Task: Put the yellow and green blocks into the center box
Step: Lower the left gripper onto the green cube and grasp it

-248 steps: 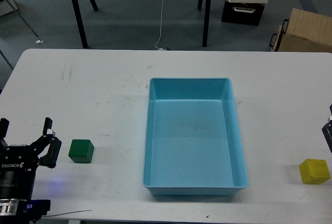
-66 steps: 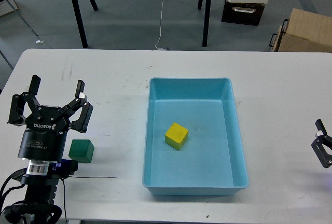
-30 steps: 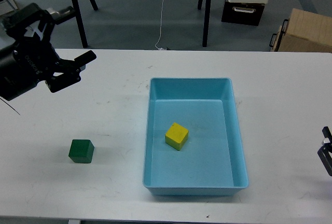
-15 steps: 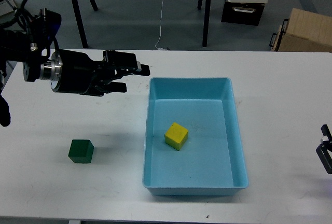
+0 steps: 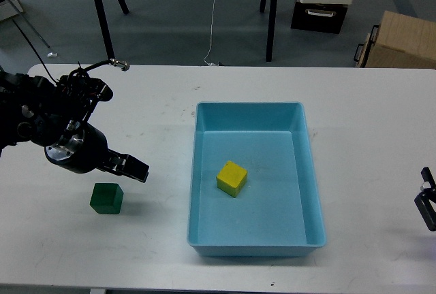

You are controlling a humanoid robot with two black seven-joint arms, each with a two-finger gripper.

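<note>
On my head view, the small bright yellow cube (image 5: 231,178) lies on the floor of the large light-blue rectangular plastic tray (image 5: 310,171), a little left of the tray's middle and turned at a slight angle to its walls. It touches none of the walls. The small dark green cube (image 5: 107,198) sits on the white bench (image 5: 368,103), well to the left of the tray and clear of its rim.

My left arm comes in from the left edge and bends down over the bench. Its tool (image 5: 131,167) points to the right and slightly downward, just above and to the right of the green cube, apart from it. The tool is seen nearly edge-on and dark, so I cannot tell whether its fingers are spread or pressed together; nothing is visible between them.

My right tool (image 5: 428,205) shows only as a small dark piece at the right edge of the view, beside the bench's right end, well apart from the tray. I cannot tell its state either.
</note>
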